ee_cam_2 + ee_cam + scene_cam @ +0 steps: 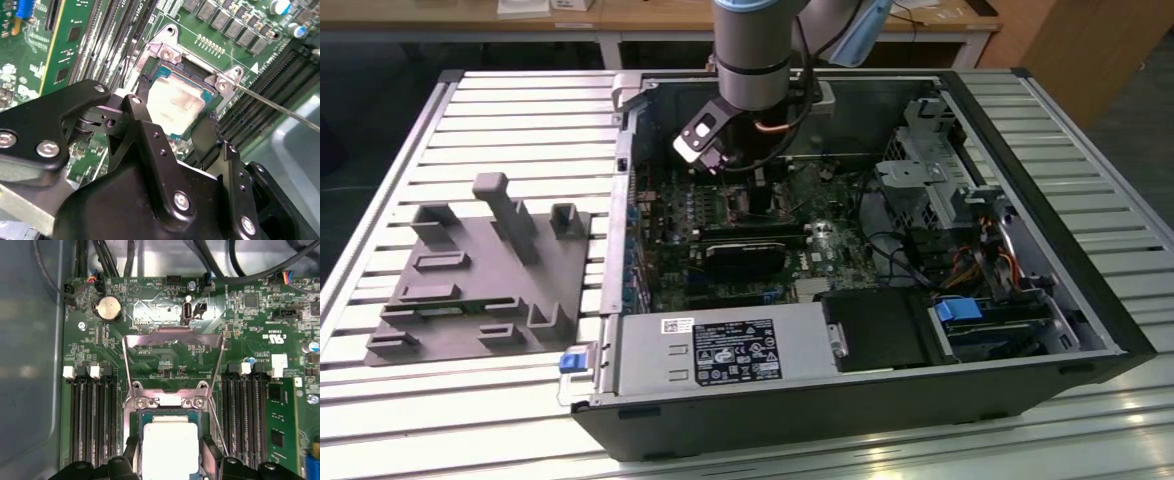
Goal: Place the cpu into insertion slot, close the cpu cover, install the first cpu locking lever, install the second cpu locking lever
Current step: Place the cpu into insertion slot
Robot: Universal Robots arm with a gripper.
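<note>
Black metal hand (177, 100), its bolted body close under the lens in the second wrist view, reaches down over the small flat square cpu with the dull silver-grey top (175, 102). One black finger (143, 95) lies beside one edge of the chip and its partner beside the opposite edge. I read the hand as open around the cpu. The chip looks to be down inside the small square insertion slot (187, 66). Thin silvery wire lever (280, 107) sticks out free to one side.

First wrist view: cpu (167, 445) sits inside the hand (169, 454), square to the insertion slot (170, 412). Thin silvery frame of the cpu cover (150, 340) is tipped back on its hinge, open, over the green motherboard (250, 340).

Judgement: seating wants the chip flat and parallel to the rim. No sideways drag over the pins, no pressing, and an even grip on both edges so neither side tips.

Exterior view: grey arm column (750, 40) hangs vertical with the wrist straight down. The hand (754, 185) is low inside the open black computer case (854, 415), toward its far wall. The case lies on the slatted metal counter (494, 110). Grey moulded fixture tray (467, 270) sits at the exterior view's left, well apart.
</note>
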